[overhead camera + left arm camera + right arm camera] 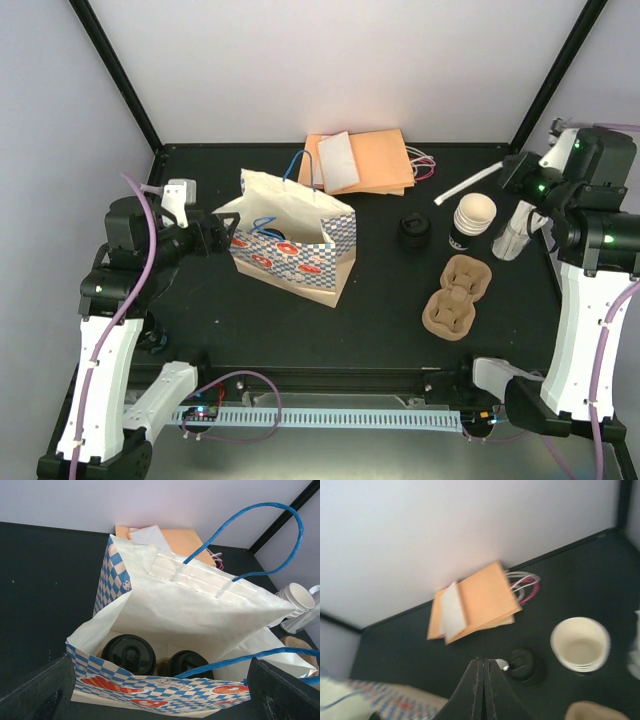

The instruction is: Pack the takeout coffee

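Spread left end effector faces bag with two black-lidded coffees; pressed-together right end effector holds a white straw.

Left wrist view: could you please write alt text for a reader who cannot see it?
An open paper bag with blue checks and blue handles stands on a black table, two black lids side by side at its bottom. The left claw is open, its dark fingers at the lower corners; orange bags behind, stacked cups at right.
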Available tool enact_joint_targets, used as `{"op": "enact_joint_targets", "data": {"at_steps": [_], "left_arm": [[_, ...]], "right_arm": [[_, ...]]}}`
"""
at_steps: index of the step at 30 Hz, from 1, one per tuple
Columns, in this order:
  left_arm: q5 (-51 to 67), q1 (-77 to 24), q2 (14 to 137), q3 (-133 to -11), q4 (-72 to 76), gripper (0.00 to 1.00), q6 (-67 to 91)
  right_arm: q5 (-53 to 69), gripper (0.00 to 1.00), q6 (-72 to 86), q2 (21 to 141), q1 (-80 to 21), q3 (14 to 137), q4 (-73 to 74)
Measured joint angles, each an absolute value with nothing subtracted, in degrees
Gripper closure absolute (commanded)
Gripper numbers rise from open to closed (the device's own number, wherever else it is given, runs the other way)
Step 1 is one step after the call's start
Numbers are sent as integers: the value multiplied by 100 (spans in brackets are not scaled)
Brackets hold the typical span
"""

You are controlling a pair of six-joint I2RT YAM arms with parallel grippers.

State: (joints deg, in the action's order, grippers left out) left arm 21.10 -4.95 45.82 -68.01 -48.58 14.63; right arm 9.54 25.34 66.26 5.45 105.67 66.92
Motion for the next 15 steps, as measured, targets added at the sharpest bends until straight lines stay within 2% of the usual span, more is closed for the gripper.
{"op": "enact_joint_targets", "data": {"at_steps": [10, 15], "left_arm": [[2231, -495, 4534, -6794, -4862, 3, 1520], [2226, -495, 4539, -6794, -4873, 3, 1511]], "right_arm": [[3516, 99, 2589, 6573, 97, 9937, 5701], [4160, 99, 2768, 6552, -548, 9931, 4932]]}}
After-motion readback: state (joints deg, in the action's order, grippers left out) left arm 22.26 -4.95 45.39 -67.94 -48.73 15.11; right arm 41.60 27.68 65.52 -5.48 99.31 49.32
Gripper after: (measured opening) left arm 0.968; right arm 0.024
